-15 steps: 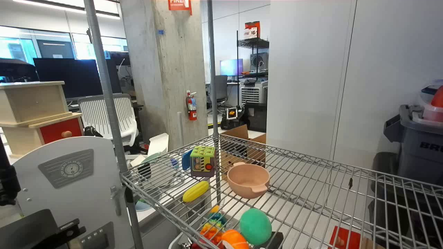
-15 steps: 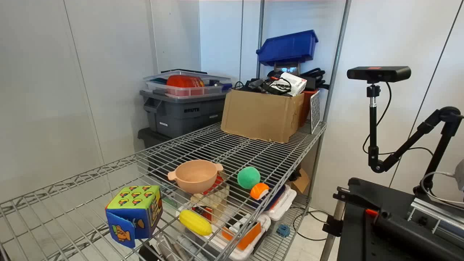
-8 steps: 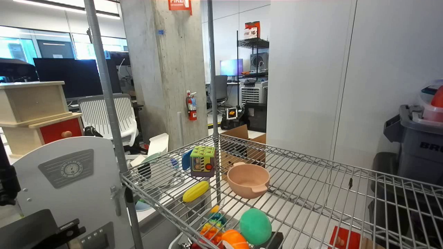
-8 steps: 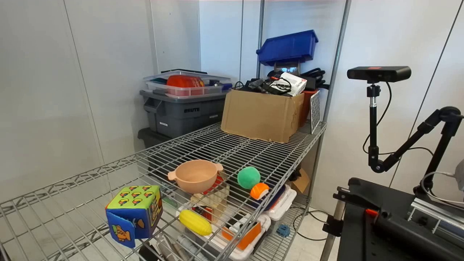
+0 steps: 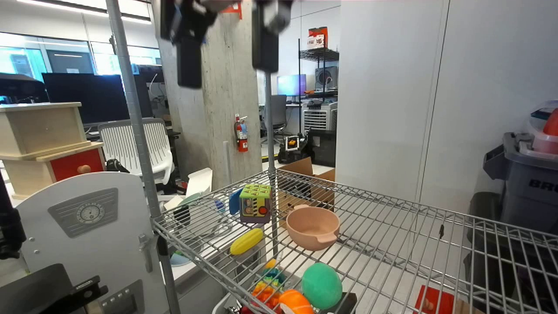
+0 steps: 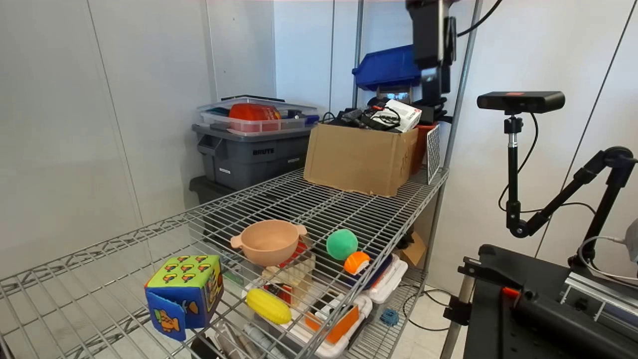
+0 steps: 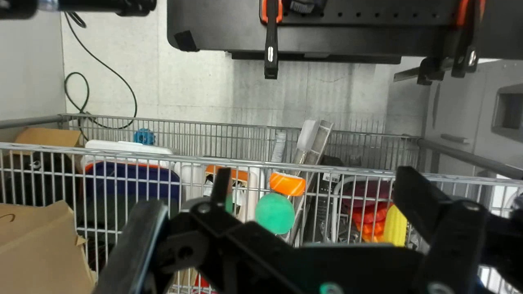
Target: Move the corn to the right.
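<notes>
The yellow toy corn [image 5: 246, 241] lies on the wire shelf, between the cube and the shelf's edge rail. It also shows in an exterior view [image 6: 269, 305] in front of the tan bowl. In the wrist view the corn [image 7: 395, 226] is near the right finger, its lower end hidden by the gripper. My gripper [image 5: 227, 75] is high above the shelf, its fingers wide apart and empty. It also shows at the top of an exterior view [image 6: 434, 85] and spread across the wrist view [image 7: 314, 179]. It is well apart from the corn.
A tan bowl [image 5: 313, 226], a soft cube [image 6: 184, 289], a green ball [image 6: 342, 244] and an orange toy [image 6: 357, 263] sit on the wire shelf. A cardboard box [image 6: 359, 159] stands at one end. Shelf posts [image 5: 138, 122] rise at the corners.
My gripper has come into both exterior views from the top, where it did not show before. The corn, bowl, cube, ball and orange toy have not moved.
</notes>
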You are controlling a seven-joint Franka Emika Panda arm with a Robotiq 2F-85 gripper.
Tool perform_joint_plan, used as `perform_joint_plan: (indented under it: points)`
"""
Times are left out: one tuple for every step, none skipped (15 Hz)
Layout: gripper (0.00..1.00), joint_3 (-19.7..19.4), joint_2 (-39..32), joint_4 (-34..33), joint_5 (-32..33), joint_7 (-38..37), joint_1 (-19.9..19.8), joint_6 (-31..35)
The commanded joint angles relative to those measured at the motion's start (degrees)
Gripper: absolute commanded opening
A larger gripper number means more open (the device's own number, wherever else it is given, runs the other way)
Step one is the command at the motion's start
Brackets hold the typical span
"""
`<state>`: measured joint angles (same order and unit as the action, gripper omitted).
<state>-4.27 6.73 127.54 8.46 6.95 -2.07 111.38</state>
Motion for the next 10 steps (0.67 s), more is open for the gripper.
perform_joint_plan:
  points:
    - [1.00, 2.2, -7.5, 0.5, 0.2, -6.4, 0.8, 9.1]
    - [1.00, 2.8, -9.3, 0.5, 0.1, -8.2, 1.2, 10.8]
    - [1.00, 3.2, -11.1, 0.0, 0.3, -9.2, 1.5, 11.8]
    - [1.00, 3.8, -12.9, -0.3, -0.3, -10.5, 2.2, 12.8]
    - [1.00, 4.2, -15.1, -1.4, -1.0, -11.3, 2.7, 13.7]
    - [1.00, 4.9, -17.7, -2.8, -2.1, -12.3, 3.4, 14.0]
    - [1.00, 5.2, -19.5, -3.9, -2.6, -13.0, 3.8, 14.4]
    - [1.00, 5.8, -22.0, -5.5, -3.7, -13.9, 4.5, 15.3]
    - [1.00, 6.1, -24.4, -7.5, -4.5, -14.1, 4.9, 16.0]
    - [1.00, 6.6, -27.7, -10.4, -5.5, -15.5, 5.8, 16.6]
